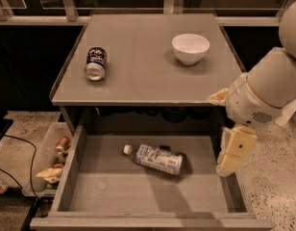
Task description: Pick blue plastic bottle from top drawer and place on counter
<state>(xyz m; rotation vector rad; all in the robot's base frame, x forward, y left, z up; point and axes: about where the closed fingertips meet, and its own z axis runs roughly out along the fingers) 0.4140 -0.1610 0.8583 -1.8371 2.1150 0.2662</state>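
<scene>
The blue plastic bottle (156, 159) lies on its side on the floor of the open top drawer (114, 196), white cap pointing left. The counter (143, 64) sits above the drawer. My gripper (233, 152) hangs from the white arm over the drawer's right wall, to the right of the bottle and apart from it. It holds nothing that I can see.
A blue-and-silver drink can (95, 64) lies on the counter's left side. A white bowl (190, 48) stands at the counter's back right. A clear bin (49, 160) with cans and wrappers sits on the floor left of the drawer. A black cable runs at the far left.
</scene>
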